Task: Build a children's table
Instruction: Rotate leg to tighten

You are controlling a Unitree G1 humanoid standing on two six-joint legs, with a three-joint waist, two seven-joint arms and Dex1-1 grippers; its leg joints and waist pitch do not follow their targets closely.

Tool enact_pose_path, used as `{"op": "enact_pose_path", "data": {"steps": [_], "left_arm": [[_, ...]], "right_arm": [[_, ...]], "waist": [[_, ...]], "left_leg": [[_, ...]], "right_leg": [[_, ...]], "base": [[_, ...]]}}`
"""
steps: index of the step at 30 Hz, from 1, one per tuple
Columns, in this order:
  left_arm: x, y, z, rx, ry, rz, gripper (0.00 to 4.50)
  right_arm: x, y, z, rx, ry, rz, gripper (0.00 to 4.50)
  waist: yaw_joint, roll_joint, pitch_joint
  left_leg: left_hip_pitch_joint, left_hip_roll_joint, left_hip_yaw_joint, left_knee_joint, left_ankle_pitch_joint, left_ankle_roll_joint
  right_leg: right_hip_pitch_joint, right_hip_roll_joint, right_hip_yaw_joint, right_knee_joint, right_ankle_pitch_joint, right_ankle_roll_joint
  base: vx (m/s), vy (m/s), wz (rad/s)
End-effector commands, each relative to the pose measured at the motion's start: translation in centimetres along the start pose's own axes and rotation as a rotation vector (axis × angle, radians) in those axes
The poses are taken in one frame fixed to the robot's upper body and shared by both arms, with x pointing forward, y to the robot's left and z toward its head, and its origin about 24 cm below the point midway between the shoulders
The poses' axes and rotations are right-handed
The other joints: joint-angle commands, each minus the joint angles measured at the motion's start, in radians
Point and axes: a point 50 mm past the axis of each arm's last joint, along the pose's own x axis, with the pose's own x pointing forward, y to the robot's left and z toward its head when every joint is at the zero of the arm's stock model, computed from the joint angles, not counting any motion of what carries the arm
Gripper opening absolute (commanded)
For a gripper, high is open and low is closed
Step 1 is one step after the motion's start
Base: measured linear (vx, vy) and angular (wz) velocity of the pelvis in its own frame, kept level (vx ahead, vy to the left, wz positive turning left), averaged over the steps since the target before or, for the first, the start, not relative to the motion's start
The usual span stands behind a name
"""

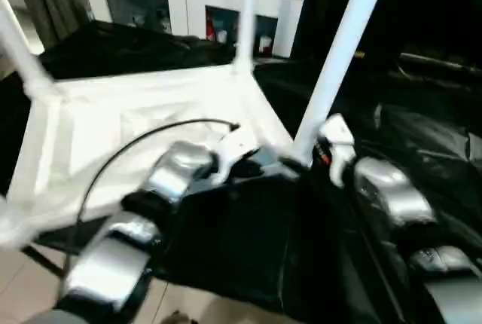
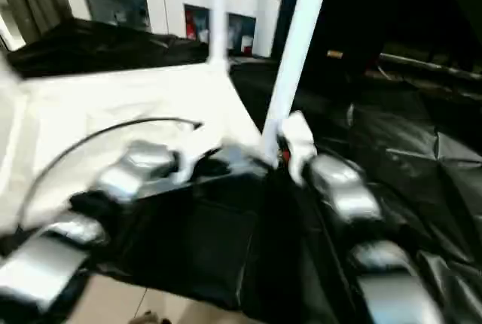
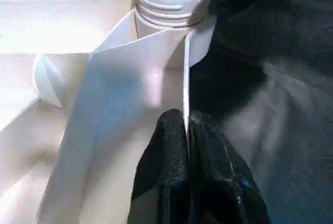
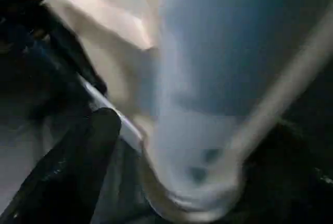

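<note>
Your children's table (image 1: 143, 136) lies upside down on black sheeting (image 1: 422, 143), white legs (image 1: 339, 53) upright. Left pincer (image 3: 186, 146) pinches its rim; right pincer (image 4: 156, 151) gapes by the near leg. White cabinet (image 1: 188, 0) behind

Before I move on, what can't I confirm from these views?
- Whether the near leg is seated fully: its base shows beside the right tool, but not how deep it sits.
- Tops of all legs: cut off by the head views' upper edge.
- Right wrist view: motion blur smears the leg.

No text, label, brand, number or sign can be read on anything here.
</note>
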Motion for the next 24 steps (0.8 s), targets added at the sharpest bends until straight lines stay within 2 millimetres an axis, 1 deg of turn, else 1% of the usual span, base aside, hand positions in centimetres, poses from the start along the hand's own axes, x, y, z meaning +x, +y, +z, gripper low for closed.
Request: {"op": "enact_pose_path", "data": {"steps": [1, 2, 3, 4, 7, 8, 9, 10, 11, 13, 17, 18, 19, 20, 24], "left_arm": [[0.2, -1.0, 0.1, -0.004, -0.026, -0.112, 0.00], [-0.3, -1.1, 0.0, -0.007, -0.015, -0.132, 0.00], [-0.5, -1.1, -0.1, -0.004, -0.010, -0.138, 0.00], [-0.6, -1.1, -0.1, -0.003, -0.008, -0.139, 0.00], [-0.9, -1.0, -0.2, -0.003, -0.010, -0.136, 0.00], [-1.0, -1.0, -0.2, -0.004, -0.011, -0.135, 0.00], [-1.1, -1.0, -0.2, -0.006, -0.011, -0.130, 0.00], [-1.1, -1.0, -0.2, -0.007, -0.011, -0.128, 0.00], [-1.2, -1.0, -0.2, -0.009, -0.010, -0.129, 0.00], [-1.2, -1.1, -0.2, -0.010, -0.011, -0.130, 0.00], [-1.2, -1.1, -0.1, -0.011, -0.013, -0.128, 0.00], [-1.2, -1.1, -0.1, -0.011, -0.013, -0.128, 0.00], [-1.2, -1.2, -0.1, -0.012, -0.013, -0.129, 0.00], [-1.1, -1.2, -0.2, -0.014, -0.012, -0.130, 0.00], [-1.1, -1.2, -0.2, -0.016, -0.008, -0.131, 0.00]], "right_arm": [[-0.2, 0.6, 0.5, -0.023, 0.003, 0.087, 4.11], [-0.4, 0.8, 0.4, -0.026, 0.020, 0.119, 4.11], [-0.4, 1.0, 0.3, -0.030, 0.029, 0.130, 4.11], [-0.4, 1.0, 0.2, -0.032, 0.038, 0.134, 4.11], [-0.4, 1.4, -0.1, -0.025, 0.060, 0.158, 4.11], [-0.4, 1.5, -0.1, -0.025, 0.066, 0.163, 4.11], [-0.4, 1.6, -0.2, -0.024, 0.071, 0.167, 4.11], [-0.3, 1.6, -0.3, -0.024, 0.073, 0.168, 3.96], [-0.3, 1.7, -0.4, -0.021, 0.079, 0.170, 3.96], [-0.3, 1.6, -0.5, -0.020, 0.085, 0.163, 3.75], [-0.4, 1.5, -0.3, -0.011, 0.061, 0.149, 3.47], [-0.4, 1.5, -0.3, -0.011, 0.059, 0.149, 3.28], [-0.4, 1.5, -0.3, -0.009, 0.058, 0.150, 3.28], [-0.4, 1.5, -0.3, -0.006, 0.058, 0.151, 3.14], [-0.5, 1.6, -0.5, -0.003, 0.065, 0.153, 2.87]], "waist": [[0.007, -0.003, -0.058], [0.007, -0.003, -0.058], [0.008, 0.000, -0.058], [0.006, -0.003, -0.058], [0.008, -0.003, -0.061], [0.008, -0.003, -0.063], [0.008, -0.003, -0.065], [0.008, -0.003, -0.065], [0.008, -0.003, -0.064], [0.008, -0.004, -0.064], [0.007, -0.001, -0.064], [0.007, -0.002, -0.064], [0.007, -0.003, -0.065], [0.007, -0.003, -0.065], [0.008, -0.003, -0.065]], "left_leg": [[0.013, 0.072, -0.030, -0.075, -0.242, 0.051], [0.013, 0.073, -0.030, -0.076, -0.244, 0.038], [0.014, 0.074, -0.031, -0.077, -0.244, 0.035], [0.012, 0.073, -0.031, -0.076, -0.238, 0.034], [0.012, 0.070, -0.030, -0.073, -0.211, 0.035], [0.010, 0.070, -0.029, -0.071, -0.189, 0.042], [0.010, 0.069, -0.029, -0.070, -0.180, 0.045], [0.009, 0.067, -0.027, -0.068, -0.169, 0.050], [0.009, 0.067, -0.027, -0.068, -0.169, 0.050], [0.009, 0.067, -0.027, -0.067, -0.171, 0.050], [0.011, 0.068, -0.028, -0.068, -0.176, 0.047], [0.011, 0.067, -0.028, -0.068, -0.177, 0.046], [0.011, 0.067, -0.027, -0.067, -0.172, 0.047], [0.010, 0.067, -0.028, -0.067, -0.167, 0.049], [0.011, 0.067, -0.027, -0.066, -0.163, 0.051]], "right_leg": [[0.045, -0.087, 0.060, -0.079, -0.231, -0.226], [0.044, -0.088, 0.062, -0.077, -0.240, -0.224], [0.042, -0.088, 0.062, -0.077, -0.238, -0.224], [0.042, -0.087, 0.063, -0.076, -0.227, -0.225], [0.043, -0.087, 0.063, -0.072, -0.186, -0.234], [0.045, -0.085, 0.063, -0.066, -0.142, -0.240], [0.045, -0.086, 0.062, -0.065, -0.128, -0.243], [0.044, -0.085, 0.062, -0.063, -0.111, -0.249], [0.044, -0.085, 0.062, -0.064, -0.111, -0.250], [0.045, -0.086, 0.062, -0.064, -0.117, -0.251], [0.044, -0.085, 0.062, -0.065, -0.127, -0.250], [0.044, -0.084, 0.062, -0.065, -0.124, -0.250], [0.046, -0.084, 0.062, -0.063, -0.117, -0.250], [0.046, -0.084, 0.061, -0.062, -0.109, -0.252], [0.046, -0.084, 0.061, -0.062, -0.108, -0.253]], "base": [[0.000, 0.000, 0.00], [0.000, 0.000, 0.00], [0.000, 0.000, 0.00], [0.000, 0.000, 0.00], [0.000, 0.000, 0.00], [0.000, 0.000, 0.00], [0.000, 0.000, 0.00], [0.000, 0.000, 0.00], [0.000, 0.000, 0.00], [0.000, 0.000, 0.00], [0.000, 0.000, 0.00], [0.000, 0.000, 0.00], [0.000, 0.000, 0.00], [0.000, 0.000, 0.00], [0.000, 0.000, 0.00]]}}
